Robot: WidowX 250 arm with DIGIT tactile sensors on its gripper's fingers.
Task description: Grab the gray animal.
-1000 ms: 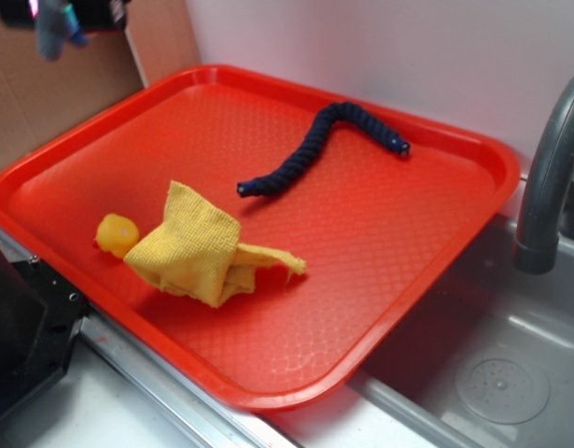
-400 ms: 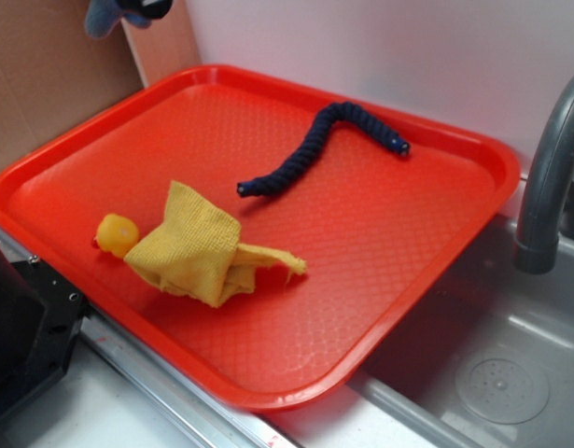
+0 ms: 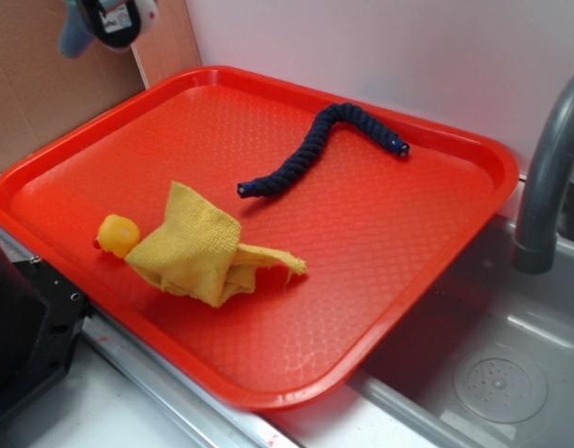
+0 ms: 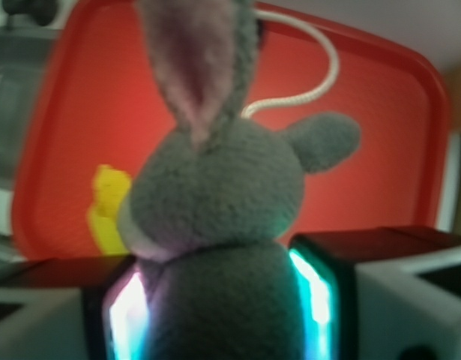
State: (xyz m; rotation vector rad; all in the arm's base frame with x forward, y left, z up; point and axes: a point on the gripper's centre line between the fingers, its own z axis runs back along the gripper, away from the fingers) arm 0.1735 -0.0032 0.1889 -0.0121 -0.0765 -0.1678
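Exterior view
gripper (image 3: 114, 21): you see it only at the top left edge, mostly cropped, up above the tray's far left corner.
gray animal (image 3: 74, 33): you catch a blurry gray-blue bit hanging beside the gripper, off the tray, in front of the brown cardboard (image 3: 44, 103).
red tray (image 3: 436, 233): fills most of your frame, next to the sink (image 3: 492, 373).
blue rope (image 3: 315, 149): lies curved on the tray's far half.
yellow cloth (image 3: 198, 247): crumpled on the near left part of the tray.
yellow duck (image 3: 117, 233): touching the cloth's left side, partly hidden by it.
faucet (image 3: 548, 177): gray, at the right edge over the sink.

Wrist view
gray animal (image 4: 215, 195): you get it filling the frame, upright, pink-lined ear pointing up, one stubby limb out to the right.
fingers (image 4: 324, 292): black pads press the toy's lower body from both sides, so the jaws are closed around it, parted only by the toy's width.
tray (image 4: 387, 120): well below, blurred.
yellow items (image 4: 106, 210): a blur left of the toy; you cannot tell duck from cloth.
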